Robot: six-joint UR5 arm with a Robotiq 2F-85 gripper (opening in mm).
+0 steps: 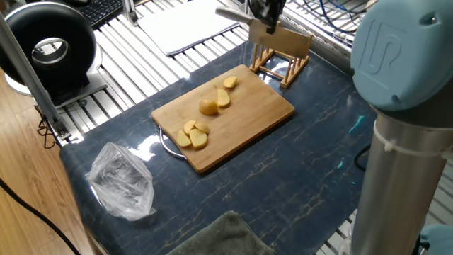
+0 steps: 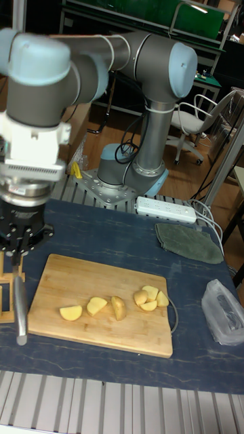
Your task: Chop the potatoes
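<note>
A: Where is the claw [image 2: 16,259], and what does it hold?

B: It is at the left edge of the tall view, and its fingers are closed on the blade of a knife [image 2: 19,305]. In the fixed view the claw [image 1: 267,15] is at the top of the frame, with the blade raised above a small wooden rack [image 1: 279,65].

A: Does the knife touch the rack?

B: In the fixed view the blade looks lifted out of it, but where exactly they separate I cannot tell.

A: And the potatoes?

B: The potatoes [image 1: 208,107] lie on the bamboo board [image 1: 269,106], below and left of the rack. One piece sits near the upper corner, two are close together in the middle, and a small group is near the lower left end. None of them touches the knife.

A: What else is on the dark surface [image 1: 304,177]?

B: A crumpled clear plastic bag [image 1: 122,180] at lower left, and a grey-green cloth [image 1: 219,237] at the bottom edge.
</note>
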